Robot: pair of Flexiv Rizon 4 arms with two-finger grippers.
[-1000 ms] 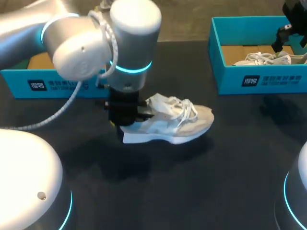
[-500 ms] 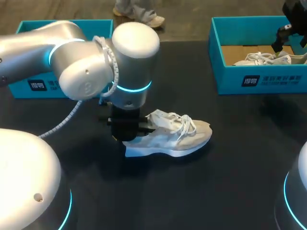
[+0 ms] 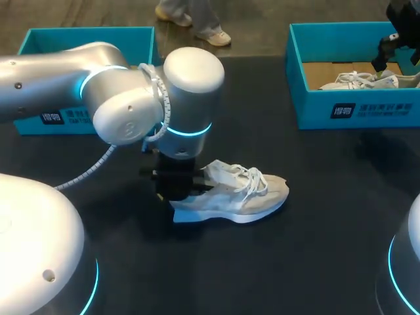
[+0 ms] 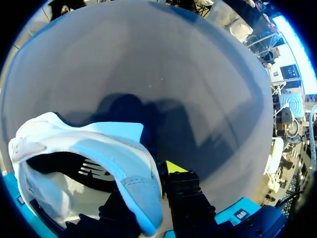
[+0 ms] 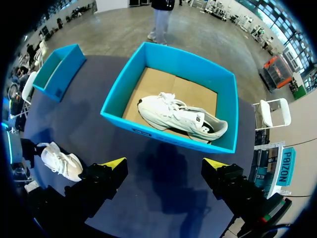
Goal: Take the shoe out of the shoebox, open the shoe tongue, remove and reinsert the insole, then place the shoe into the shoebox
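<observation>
Black tabletop fills most of the head view, and a white and beige sneaker sits near the middle of the frame, sole down, with its toe toward the right and its heel toward the left. The left arm comes in from the left edge and bends straight down over the heel, so from above its wrist hides the fingers. In the left wrist view the left gripper has the padded heel collar between its two dark fingers, which press on it from both sides at a narrow spread. One yellow tip shows just beside the collar, and the shoe's dark lining and open mouth lie ahead of the fingers. A teal shoebox stands at the upper right of the head view, well apart from the sneaker, and holds a second white sneaker lying on its brown cardboard floor. The right gripper hangs high above the table just beside this box, its fingers spread wide and holding nothing. Another teal shoebox sits at the upper left of the head view, partly hidden behind the left arm.
</observation>
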